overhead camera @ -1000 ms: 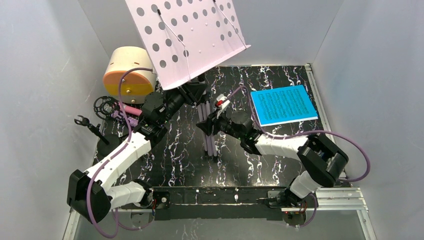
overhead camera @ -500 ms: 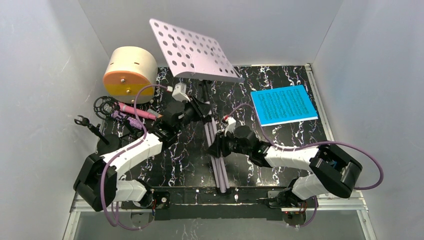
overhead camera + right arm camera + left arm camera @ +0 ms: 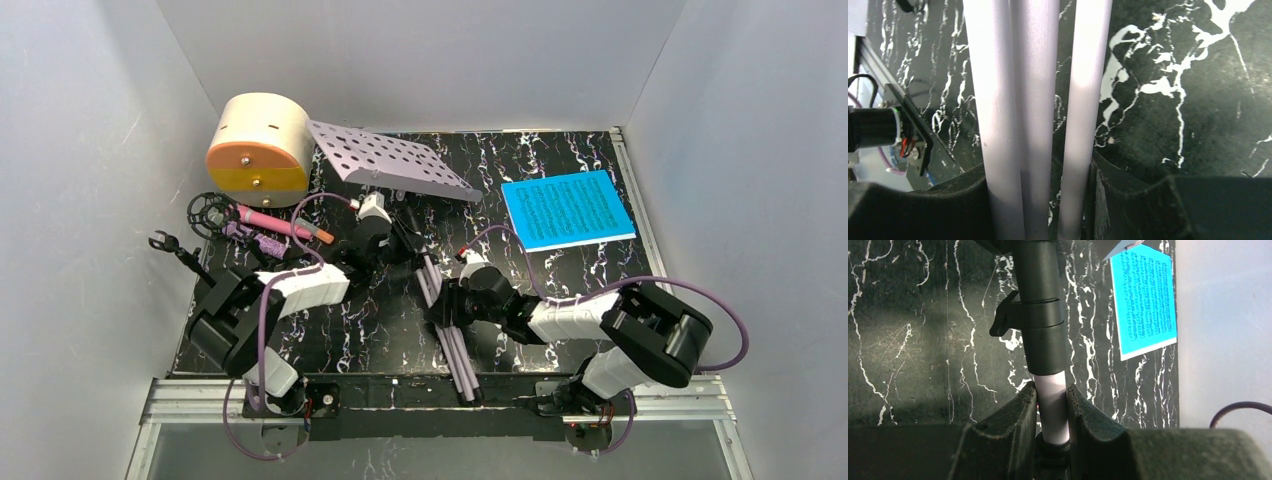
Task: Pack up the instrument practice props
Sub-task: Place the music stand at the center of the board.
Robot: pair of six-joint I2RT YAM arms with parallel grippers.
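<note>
The lilac perforated music stand [image 3: 390, 165] lies along the desk [image 3: 370, 340], its tray toward the back wall. Left fingers [image 3: 1024, 407] clench its pale pole below the black collar. Right fingers [image 3: 1135, 195] grasp the folded legs. It looks like the laying-down step, and next both need to let go cleanly.

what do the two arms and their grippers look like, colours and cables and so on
Both arms match: the left arm and right arm have white link shells between chunky black joint housings. A lilac cable loops along each. The left gripper and right gripper each carry two dark fingers with a matte, slightly rough surface.
</note>
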